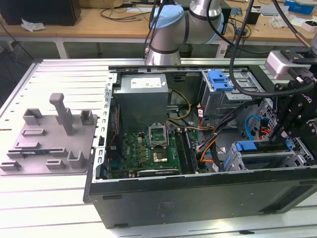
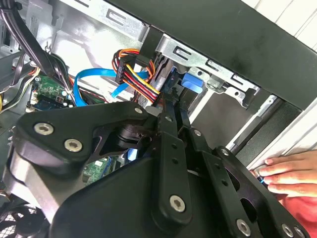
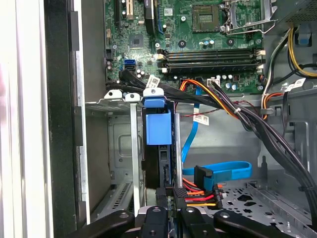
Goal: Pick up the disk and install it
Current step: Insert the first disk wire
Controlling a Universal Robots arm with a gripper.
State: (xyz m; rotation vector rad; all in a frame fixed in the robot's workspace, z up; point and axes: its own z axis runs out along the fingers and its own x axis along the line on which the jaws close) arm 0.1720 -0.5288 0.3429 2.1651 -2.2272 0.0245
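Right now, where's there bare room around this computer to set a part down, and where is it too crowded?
Bare room: the slatted table behind the grey fixture, and the strip in front of the case. Crowded: inside, where cables cross beside the drive cage and the gripper.

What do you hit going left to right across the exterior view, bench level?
Grey fixture plate → power-supply box → blue latch piece on the metal cage → black hand.
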